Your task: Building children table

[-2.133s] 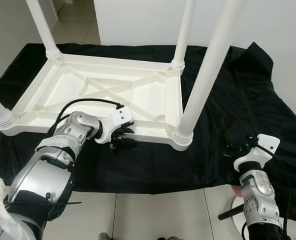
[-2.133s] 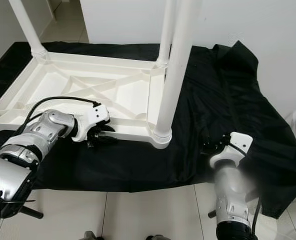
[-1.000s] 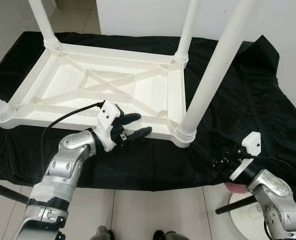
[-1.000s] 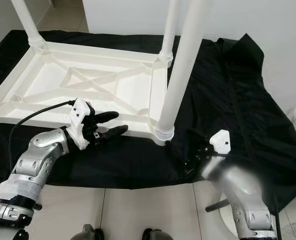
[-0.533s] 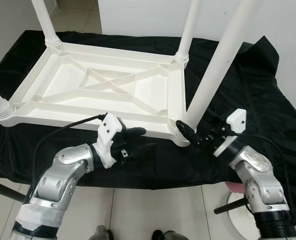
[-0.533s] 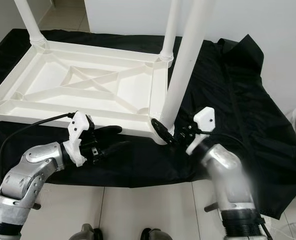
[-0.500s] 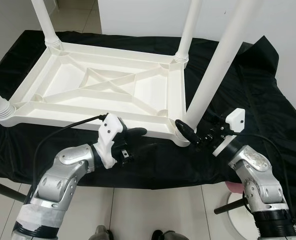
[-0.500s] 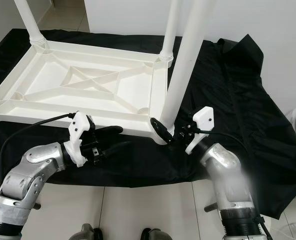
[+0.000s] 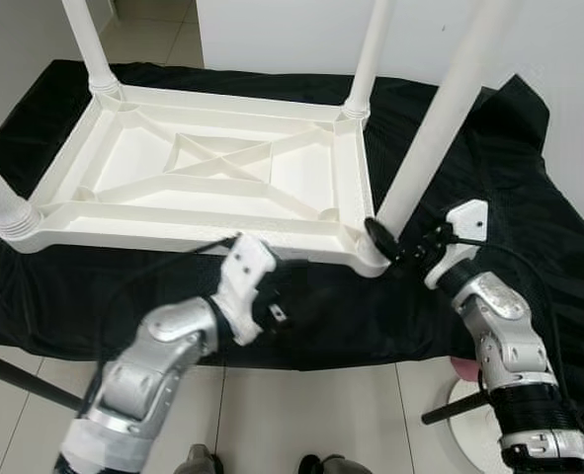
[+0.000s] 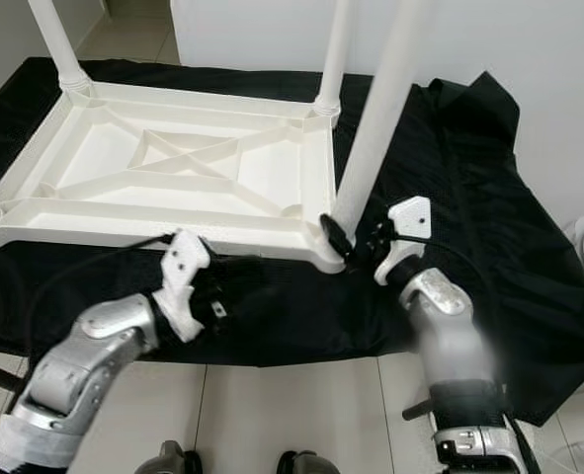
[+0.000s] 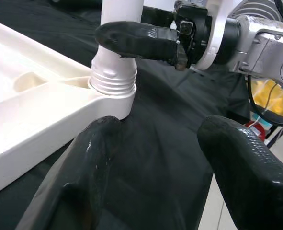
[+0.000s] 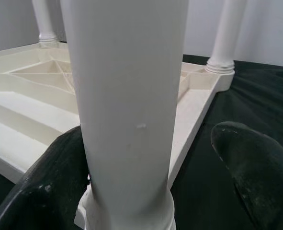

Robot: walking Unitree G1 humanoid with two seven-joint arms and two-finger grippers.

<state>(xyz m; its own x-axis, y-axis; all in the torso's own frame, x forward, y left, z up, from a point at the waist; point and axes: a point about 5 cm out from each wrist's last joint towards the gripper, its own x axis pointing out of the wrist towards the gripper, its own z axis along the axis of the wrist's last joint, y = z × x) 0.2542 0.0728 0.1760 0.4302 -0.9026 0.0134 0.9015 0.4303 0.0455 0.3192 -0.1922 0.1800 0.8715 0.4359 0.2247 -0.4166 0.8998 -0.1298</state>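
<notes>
A white plastic children's table (image 9: 203, 168) lies upside down on a black cloth (image 9: 489, 178), its legs pointing up. My right gripper (image 9: 395, 247) is open at the base of the near-right leg (image 9: 440, 118). In the right wrist view one finger (image 12: 50, 191) rests beside that leg (image 12: 127, 96), while the other finger (image 12: 256, 163) stands apart from it. My left gripper (image 9: 287, 291) hovers open over the cloth just in front of the table's near edge, empty. In the left wrist view its fingers (image 11: 93, 163) point at the leg's ribbed collar (image 11: 113, 79).
Three more legs rise at the far left (image 9: 89, 44), far right (image 9: 366, 54) and near left (image 9: 0, 202). The cloth's front edge hangs over a tiled floor (image 9: 301, 415). A black rod (image 9: 25, 380) and a white round base (image 9: 464, 400) stand on the floor.
My right gripper has closed in on the near-right leg's base, one finger now beside it. The left gripper has slid right along the table's near edge towards that corner.
</notes>
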